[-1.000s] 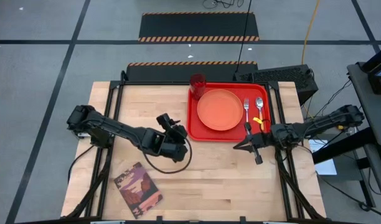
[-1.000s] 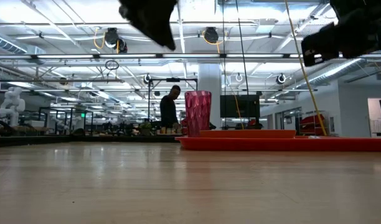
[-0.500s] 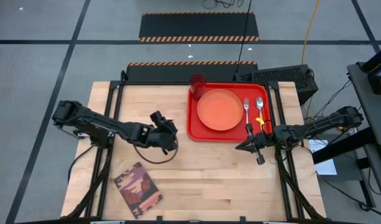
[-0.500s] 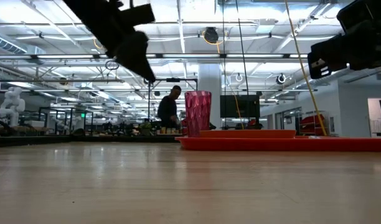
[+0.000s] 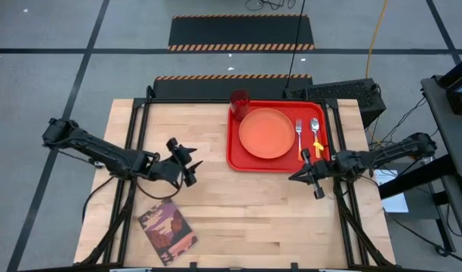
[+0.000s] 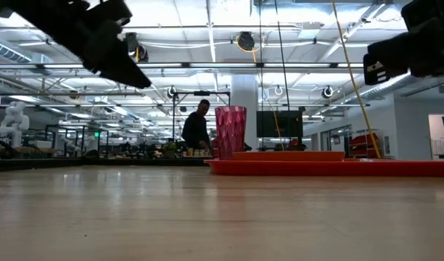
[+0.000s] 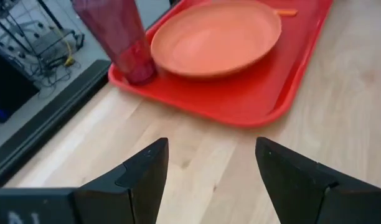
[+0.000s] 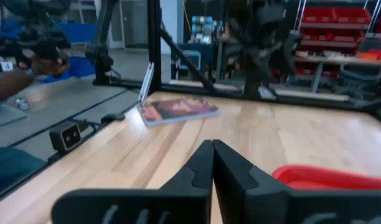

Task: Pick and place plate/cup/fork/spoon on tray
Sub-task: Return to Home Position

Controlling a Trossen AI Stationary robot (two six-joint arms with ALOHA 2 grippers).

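The red tray (image 5: 235,155) lies at the table's far right. On it are the orange plate (image 5: 267,133), the dark red cup (image 5: 239,100) upright at its far left corner, the fork (image 5: 298,132) and the spoon (image 5: 315,127) side by side right of the plate. My left gripper (image 5: 193,172) is open and empty above the table's middle, left of the tray, fingers pointing toward it. The left wrist view shows the cup (image 7: 119,34), plate (image 7: 215,37) and tray (image 7: 253,99) ahead. My right gripper (image 5: 291,178) is shut and empty at the tray's near right corner.
A maroon patterned book (image 5: 167,229) lies flat near the table's front left; it also shows in the right wrist view (image 8: 178,111). Bare wood lies between the book and the tray. A person stands in the room far behind the cup (image 6: 196,127).
My left gripper has drawn back from the tray toward the table's left edge, staying open and empty. My right gripper has shifted slightly toward the right edge. The tableware on the tray has stayed put.
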